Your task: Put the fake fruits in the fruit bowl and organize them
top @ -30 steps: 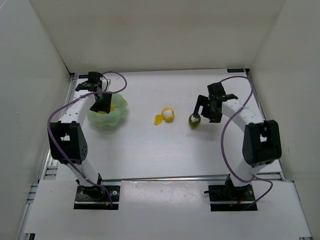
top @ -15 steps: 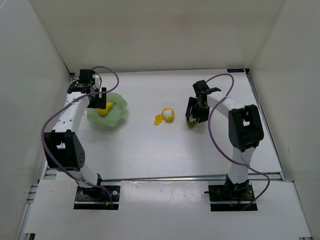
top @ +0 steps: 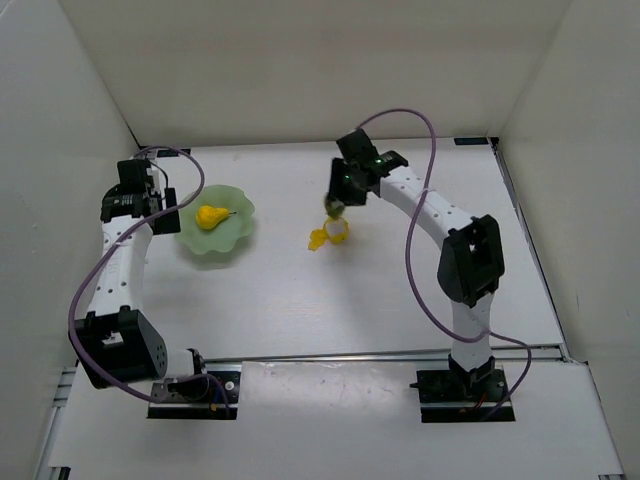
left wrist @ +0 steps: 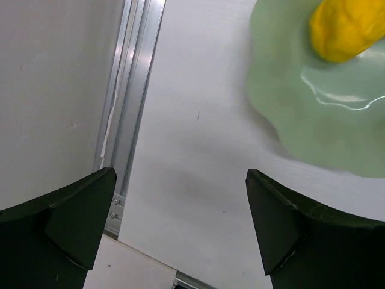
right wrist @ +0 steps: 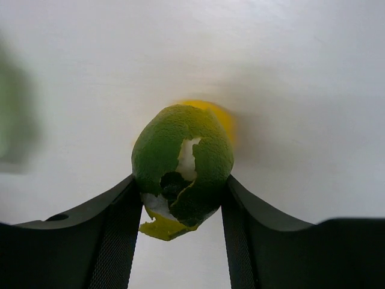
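The yellow pear (top: 210,216) lies in the mint-green fruit bowl (top: 236,232), and shows at the top right of the left wrist view as the pear (left wrist: 344,29) on the bowl (left wrist: 313,126). My left gripper (top: 157,204) hangs open and empty just left of the bowl, over bare table (left wrist: 180,223). My right gripper (right wrist: 180,201) is shut on the dark green fruit (right wrist: 180,158) with its white patch, held off the table. From above, that green fruit (top: 333,207) hangs just over the yellow-and-white peeled piece (top: 334,233) on the table.
An aluminium rail (left wrist: 129,102) runs along the left wall right beside my left gripper. White walls close in the table on three sides. Purple cables (top: 420,125) loop off both arms.
My left gripper opened, left the pear in the bowl and drew back to the left. The right gripper closed on the green fruit, lifted it and carried it left over the peeled piece.
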